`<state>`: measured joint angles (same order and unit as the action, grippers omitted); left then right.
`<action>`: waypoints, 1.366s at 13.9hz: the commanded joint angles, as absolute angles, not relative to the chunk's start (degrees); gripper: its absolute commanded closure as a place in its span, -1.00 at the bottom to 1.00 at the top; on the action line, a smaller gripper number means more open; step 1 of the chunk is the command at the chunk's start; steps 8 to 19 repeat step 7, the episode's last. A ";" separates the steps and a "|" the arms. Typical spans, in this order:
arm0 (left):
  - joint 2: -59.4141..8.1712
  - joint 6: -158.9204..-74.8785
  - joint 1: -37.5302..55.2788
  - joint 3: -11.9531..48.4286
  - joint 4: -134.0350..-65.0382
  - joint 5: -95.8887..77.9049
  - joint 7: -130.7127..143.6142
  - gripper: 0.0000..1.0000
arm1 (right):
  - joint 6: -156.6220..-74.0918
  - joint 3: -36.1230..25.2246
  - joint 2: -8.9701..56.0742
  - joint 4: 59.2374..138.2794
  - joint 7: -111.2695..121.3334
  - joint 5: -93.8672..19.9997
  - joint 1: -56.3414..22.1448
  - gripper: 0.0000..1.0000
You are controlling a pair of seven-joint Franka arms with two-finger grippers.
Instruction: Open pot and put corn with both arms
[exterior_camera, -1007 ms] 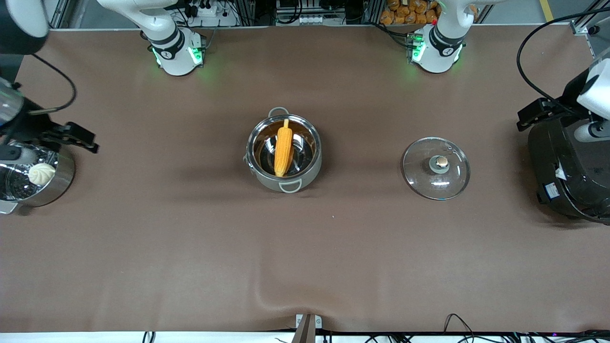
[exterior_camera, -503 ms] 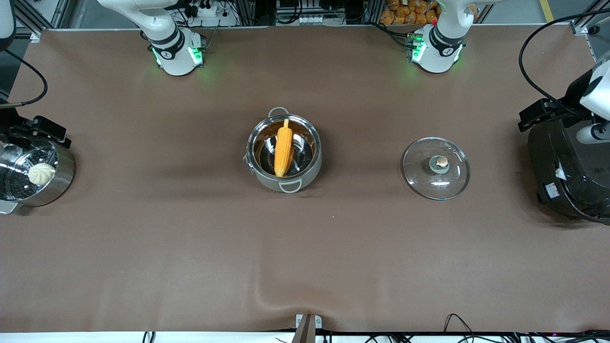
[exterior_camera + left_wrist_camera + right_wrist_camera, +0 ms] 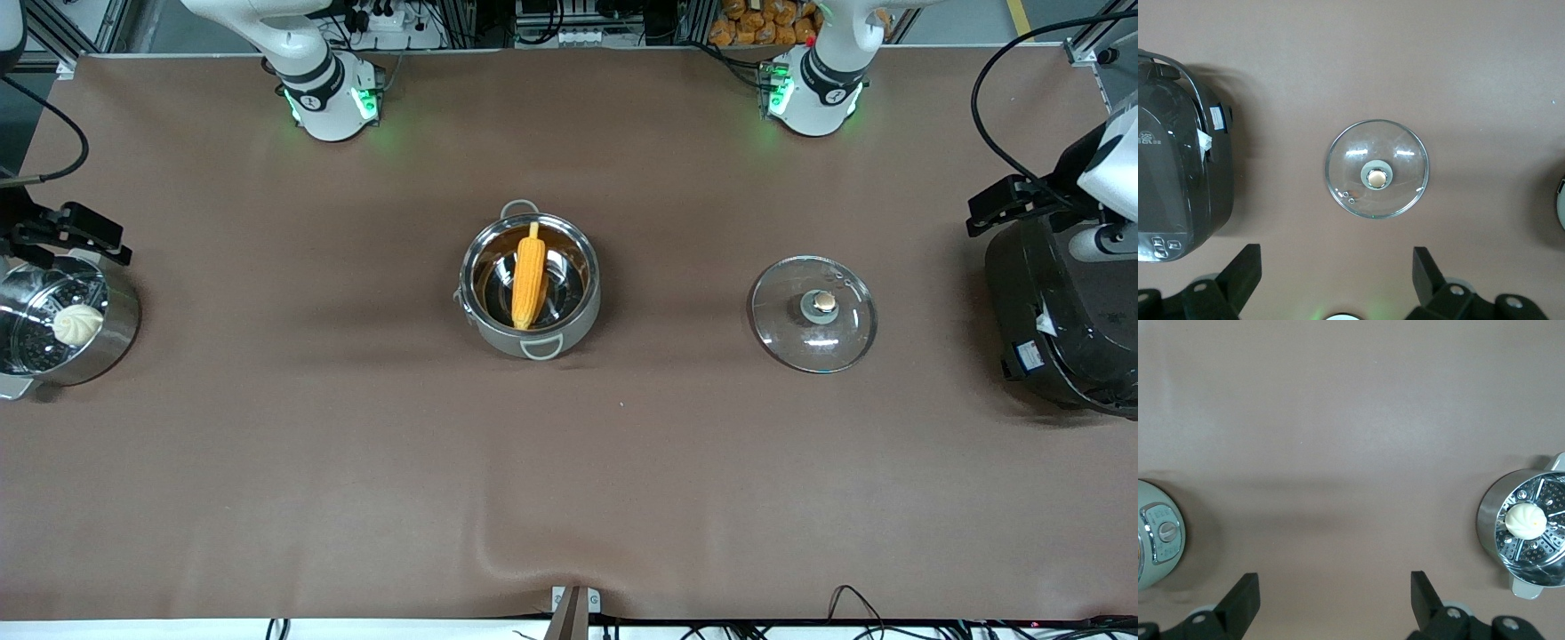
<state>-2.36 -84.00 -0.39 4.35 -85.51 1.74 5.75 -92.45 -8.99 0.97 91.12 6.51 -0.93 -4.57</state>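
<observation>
— Where is the corn (image 3: 529, 276)?
— It lies in the open pot (image 3: 530, 286), mid-table. The lid (image 3: 813, 312) sits on the cloth toward the left arm's end.
— And the claws?
— The left gripper (image 3: 1335, 275) hangs over the rice cooker (image 3: 1062, 316), fingers spread, empty. The right gripper (image 3: 1335, 597) hangs by the steamer (image 3: 62, 324), spread too.

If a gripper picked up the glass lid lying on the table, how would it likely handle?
The glass lid looks rigid and probably breakable, being clear glass. Its small knob stands up at the centre, likely the only good hold; the smooth dome might slip. Lying flat, rim down, it seems unlikely to roll or tip if nudged, and would probably slide on the table.
</observation>
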 commanded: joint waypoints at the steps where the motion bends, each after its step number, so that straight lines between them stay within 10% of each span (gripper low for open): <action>1: -2.46 -82.71 -1.05 4.66 -84.11 2.46 4.22 -1.00 | -90.62 -8.09 -0.53 91.32 6.06 -0.53 -5.01 -1.00; 19: -2.72 -82.71 -0.97 4.66 -83.58 2.29 4.13 -1.00 | -89.74 -7.73 -0.79 91.50 6.06 -0.53 -4.92 -1.00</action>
